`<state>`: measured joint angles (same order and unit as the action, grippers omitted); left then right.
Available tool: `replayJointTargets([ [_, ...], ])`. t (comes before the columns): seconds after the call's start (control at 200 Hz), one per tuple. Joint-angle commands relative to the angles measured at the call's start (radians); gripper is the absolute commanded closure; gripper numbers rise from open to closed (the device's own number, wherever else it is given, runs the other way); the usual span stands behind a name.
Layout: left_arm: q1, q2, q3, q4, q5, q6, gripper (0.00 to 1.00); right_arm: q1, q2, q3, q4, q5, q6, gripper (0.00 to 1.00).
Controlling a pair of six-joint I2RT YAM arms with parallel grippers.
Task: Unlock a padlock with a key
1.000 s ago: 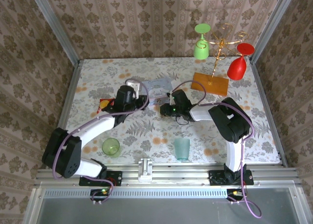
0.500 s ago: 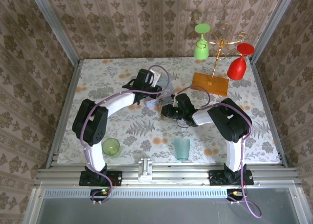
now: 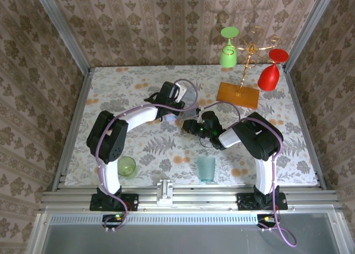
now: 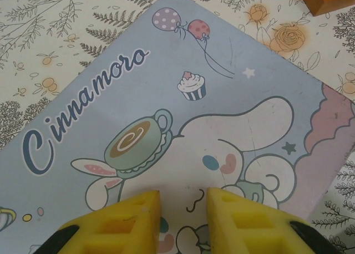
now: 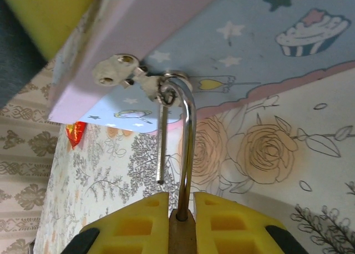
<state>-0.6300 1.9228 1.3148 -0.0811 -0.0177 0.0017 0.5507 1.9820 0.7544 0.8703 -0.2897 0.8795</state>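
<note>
The padlock [image 5: 182, 232] has a brass body pinched between my right gripper's [image 5: 181, 201] yellow fingers, so that gripper is shut on it. Its silvery shackle [image 5: 187, 132] stands open: one leg ends free in the air, and the loop hangs in the hasp [image 5: 119, 71] of the blue cartoon tin [image 5: 266, 49]. My left gripper [image 4: 184, 196] hovers over the tin's lid [image 4: 222, 87], its fingers apart with nothing between them. In the top view both grippers meet mid-table, left [image 3: 176, 105] and right [image 3: 191, 125]. The key is out of view.
A green cup [image 3: 126, 166] and a teal cup [image 3: 206, 168] stand near the front edge. At the back right, a gold glass rack [image 3: 247, 54] on an orange base [image 3: 238, 94] holds a green glass [image 3: 228, 49] and a red glass [image 3: 270, 71].
My left arm moved a short way sideways and down over the tin. The right gripper stayed shut on the padlock and shifted only slightly.
</note>
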Motion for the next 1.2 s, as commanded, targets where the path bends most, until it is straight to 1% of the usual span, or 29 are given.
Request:
replayJointTargets([
  [0.0, 0.007, 0.018, -0.052, -0.059, -0.036, 0.010, 0.73, 0.008, 0.000, -0.012, 0.111, 0.040, 0.012, 0.96],
  [0.095, 0.013, 0.013, -0.069, -0.040, -0.019, -0.001, 0.74, 0.012, -0.002, -0.028, 0.150, 0.058, 0.011, 0.97],
  [0.225, 0.015, 0.010, -0.085, -0.029, -0.009, -0.002, 0.75, 0.005, 0.001, -0.027, 0.148, 0.092, 0.012, 0.98],
  [0.355, 0.018, 0.004, -0.104, -0.017, -0.016, 0.007, 0.76, 0.018, 0.031, -0.027, 0.233, 0.142, 0.035, 0.99],
  [0.475, 0.021, -0.001, -0.118, -0.007, -0.002, 0.006, 0.76, 0.043, 0.064, -0.023, 0.279, 0.226, 0.051, 1.00],
  [0.555, 0.021, -0.001, -0.126, -0.001, 0.004, 0.013, 0.76, 0.075, 0.089, -0.037, 0.372, 0.296, 0.060, 1.00],
  [0.595, 0.021, -0.001, -0.130, 0.001, 0.004, 0.013, 0.76, 0.089, 0.096, -0.034, 0.385, 0.314, 0.061, 1.00],
  [0.71, 0.021, 0.001, -0.145, 0.019, 0.014, 0.016, 0.77, 0.121, 0.112, -0.041, 0.427, 0.419, 0.062, 1.00],
  [0.9, 0.023, -0.008, -0.174, 0.046, 0.023, 0.025, 0.80, 0.126, 0.145, -0.008, 0.432, 0.467, 0.079, 1.00],
  [1.04, 0.020, -0.005, -0.181, 0.050, 0.030, 0.036, 0.81, 0.118, 0.119, -0.028, 0.432, 0.510, 0.044, 1.00],
  [1.11, 0.018, -0.002, -0.179, 0.045, 0.036, 0.044, 0.85, 0.105, 0.120, -0.026, 0.435, 0.495, 0.046, 1.00],
  [1.195, 0.014, -0.001, -0.181, 0.041, 0.026, 0.057, 0.86, 0.083, 0.139, -0.018, 0.449, 0.466, 0.052, 1.00],
])
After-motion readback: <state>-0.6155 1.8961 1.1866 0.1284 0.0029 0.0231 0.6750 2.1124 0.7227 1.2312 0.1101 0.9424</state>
